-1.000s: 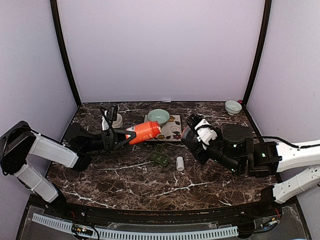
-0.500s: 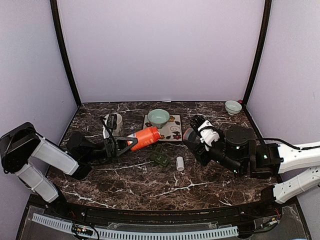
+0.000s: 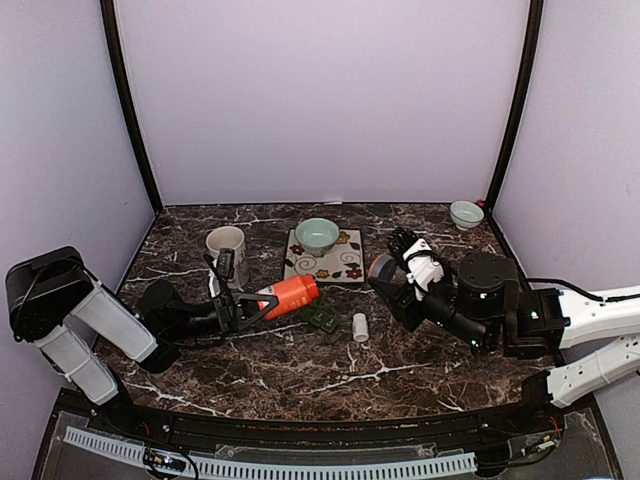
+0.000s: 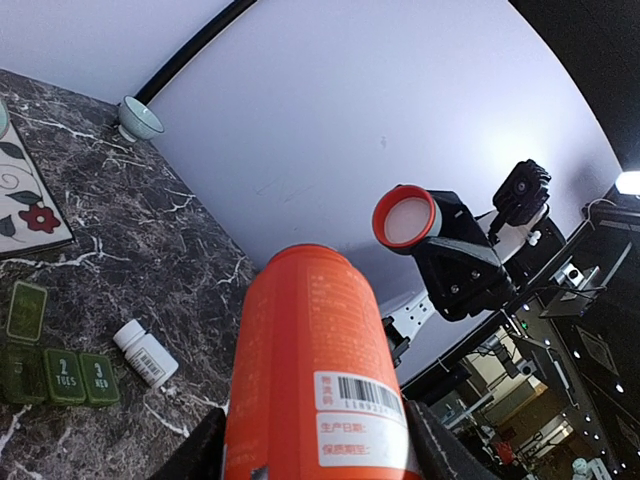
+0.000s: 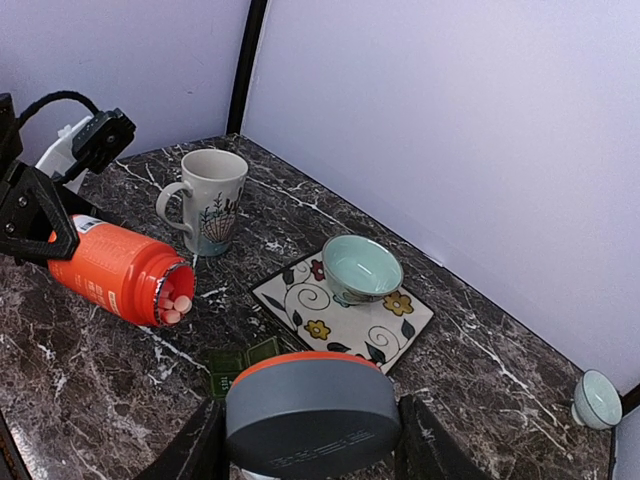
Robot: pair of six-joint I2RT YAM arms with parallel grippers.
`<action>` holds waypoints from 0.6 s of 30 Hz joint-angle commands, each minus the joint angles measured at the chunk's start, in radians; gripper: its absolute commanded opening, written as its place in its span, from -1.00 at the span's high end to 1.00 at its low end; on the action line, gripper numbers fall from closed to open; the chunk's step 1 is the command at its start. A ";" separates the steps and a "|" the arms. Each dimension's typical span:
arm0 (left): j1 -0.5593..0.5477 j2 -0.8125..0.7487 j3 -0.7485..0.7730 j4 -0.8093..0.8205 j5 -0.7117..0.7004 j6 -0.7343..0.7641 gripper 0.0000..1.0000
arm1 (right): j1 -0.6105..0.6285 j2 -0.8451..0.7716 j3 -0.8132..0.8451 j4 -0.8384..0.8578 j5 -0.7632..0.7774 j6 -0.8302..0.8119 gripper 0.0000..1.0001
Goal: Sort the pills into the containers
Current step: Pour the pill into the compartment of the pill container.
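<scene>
Orange pill bottle (image 3: 290, 293) is coming back and down, left gripper (image 3: 252, 301) pinching it, open mouth pointing about level to the right, high above dark green pill box (image 3: 322, 318) on the table (image 3: 300, 372); right gripper (image 3: 388, 272) is clamping the cap (image 5: 312, 405). Tipping slowly over one compartment looks best.

robot lab test booth: plain lilac walls (image 3: 320, 100), black corner posts (image 3: 130, 100), marble-look tabletop (image 3: 300, 360), equipment room (image 4: 560, 350) beyond.
</scene>
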 commanded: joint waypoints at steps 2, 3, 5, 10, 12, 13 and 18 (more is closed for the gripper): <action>-0.006 0.020 -0.020 0.158 -0.041 0.049 1.00 | -0.006 -0.019 -0.016 0.059 -0.013 0.021 0.65; -0.006 0.027 -0.020 0.158 -0.043 0.052 1.00 | -0.006 -0.018 -0.016 0.060 -0.014 0.022 0.65; -0.006 0.039 -0.025 0.159 -0.049 0.058 1.00 | -0.006 -0.017 -0.017 0.060 -0.014 0.024 0.65; -0.006 0.064 -0.027 0.160 -0.053 0.074 1.00 | -0.006 -0.017 -0.020 0.061 -0.015 0.028 0.65; -0.005 0.072 -0.028 0.160 -0.057 0.079 1.00 | -0.005 -0.014 -0.021 0.062 -0.014 0.030 0.65; -0.005 0.078 -0.028 0.159 -0.057 0.081 1.00 | -0.006 -0.013 -0.019 0.063 -0.015 0.030 0.65; -0.002 0.099 -0.028 0.160 -0.066 0.089 1.00 | -0.005 -0.009 -0.016 0.060 -0.015 0.027 0.65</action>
